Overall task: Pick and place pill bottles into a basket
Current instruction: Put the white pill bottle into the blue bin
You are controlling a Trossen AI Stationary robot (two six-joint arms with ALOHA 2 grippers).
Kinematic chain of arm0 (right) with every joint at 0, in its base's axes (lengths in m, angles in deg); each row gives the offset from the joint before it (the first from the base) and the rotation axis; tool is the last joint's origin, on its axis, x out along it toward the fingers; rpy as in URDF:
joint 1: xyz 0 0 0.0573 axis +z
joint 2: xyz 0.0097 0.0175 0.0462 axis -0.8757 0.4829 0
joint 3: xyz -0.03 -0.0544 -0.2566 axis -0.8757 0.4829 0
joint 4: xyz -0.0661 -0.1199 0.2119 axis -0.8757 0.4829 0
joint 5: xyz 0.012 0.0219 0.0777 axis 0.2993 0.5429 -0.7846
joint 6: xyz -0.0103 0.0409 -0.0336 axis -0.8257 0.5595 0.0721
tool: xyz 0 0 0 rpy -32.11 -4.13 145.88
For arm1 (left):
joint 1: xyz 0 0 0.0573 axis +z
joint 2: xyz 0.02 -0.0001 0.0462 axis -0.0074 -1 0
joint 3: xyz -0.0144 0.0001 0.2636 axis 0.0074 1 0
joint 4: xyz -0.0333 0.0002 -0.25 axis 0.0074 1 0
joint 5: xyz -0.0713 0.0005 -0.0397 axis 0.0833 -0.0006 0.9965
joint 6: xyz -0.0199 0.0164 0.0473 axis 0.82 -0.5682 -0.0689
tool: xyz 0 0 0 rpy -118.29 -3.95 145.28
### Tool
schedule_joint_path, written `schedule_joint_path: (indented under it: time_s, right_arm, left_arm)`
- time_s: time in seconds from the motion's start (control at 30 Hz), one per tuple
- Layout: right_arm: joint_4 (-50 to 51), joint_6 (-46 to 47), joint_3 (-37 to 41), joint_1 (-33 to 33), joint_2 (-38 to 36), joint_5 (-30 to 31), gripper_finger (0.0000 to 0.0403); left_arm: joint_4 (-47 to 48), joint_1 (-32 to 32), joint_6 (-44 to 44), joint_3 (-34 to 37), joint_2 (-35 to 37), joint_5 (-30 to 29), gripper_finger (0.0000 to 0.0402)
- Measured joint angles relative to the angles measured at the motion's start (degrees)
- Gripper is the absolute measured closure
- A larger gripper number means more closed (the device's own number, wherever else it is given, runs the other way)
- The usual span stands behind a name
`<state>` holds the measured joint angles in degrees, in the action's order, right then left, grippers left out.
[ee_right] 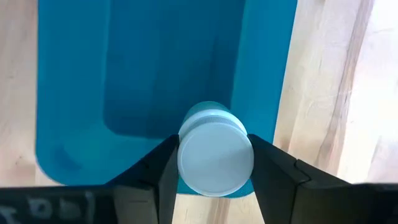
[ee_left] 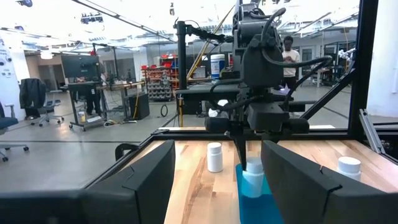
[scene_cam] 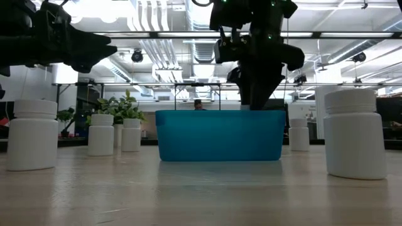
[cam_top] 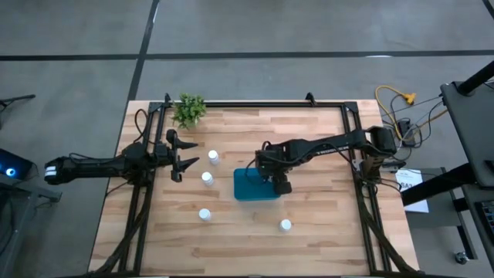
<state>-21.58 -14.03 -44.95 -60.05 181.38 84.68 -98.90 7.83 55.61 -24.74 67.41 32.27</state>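
The teal-blue basket (cam_top: 251, 187) stands mid-table. My right gripper (cam_top: 279, 184) points down into it, shut on a white pill bottle (ee_right: 216, 157); in the low view the basket's wall (scene_cam: 218, 135) hides that bottle. Loose bottles stand upright on the wood left of the basket (cam_top: 213, 157) (cam_top: 207, 178), near left (cam_top: 204, 215) and near right (cam_top: 285, 225). The low view shows one more bottle (scene_cam: 299, 135) farther back on the right. My left gripper (cam_top: 185, 158) is open and empty above the table's left part, left of the two bottles. My right gripper pinches the bottle by the two opposite sides of its round cap (ee_right: 186, 155), between its two fingers. The fingers come from above, pointing down. The bottle hangs upright under them, over the basket's floor (ee_right: 168, 81); whether its base touches the floor I cannot tell.
A small green plant (cam_top: 189, 110) stands at the far left corner. A black frame rail (cam_top: 255, 104) runs along the table's far edge and side rails along both sides. Bare wood lies between the near bottles. A person (ee_left: 289, 53) stands in the room beyond.
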Motion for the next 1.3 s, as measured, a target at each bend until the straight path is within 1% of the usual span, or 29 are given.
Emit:
schedule_joint_path:
  time_s: [0.27,0.47,0.53,0.83,1.3]
  right_arm:
    - [-1.8,-0.1,2.9,0.0,0.0,0.1,0.025]
    - [-2.2,-0.4,3.2,0.0,0.0,0.3,0.0222]
    - [-2.2,-0.9,3.2,0.0,0.0,0.3,0.0218]
    - [-2.1,-1.5,3.0,0.0,-0.1,0.3,0.0222]
    - [-0.2,-0.7,0.4,0.0,-0.6,0.3,0.0219]
  left_arm:
    - [0.0,0.0,0.0,0.0,0.0,0.0,0.018]
    - [0.0,0.0,0.0,0.0,0.0,0.0,0.018]
    - [0.0,0.0,0.0,0.0,0.0,0.0,0.018]
    - [0.0,0.0,0.0,0.0,0.0,0.0,0.018]
    - [0.0,0.0,0.0,0.0,0.0,0.0,0.018]
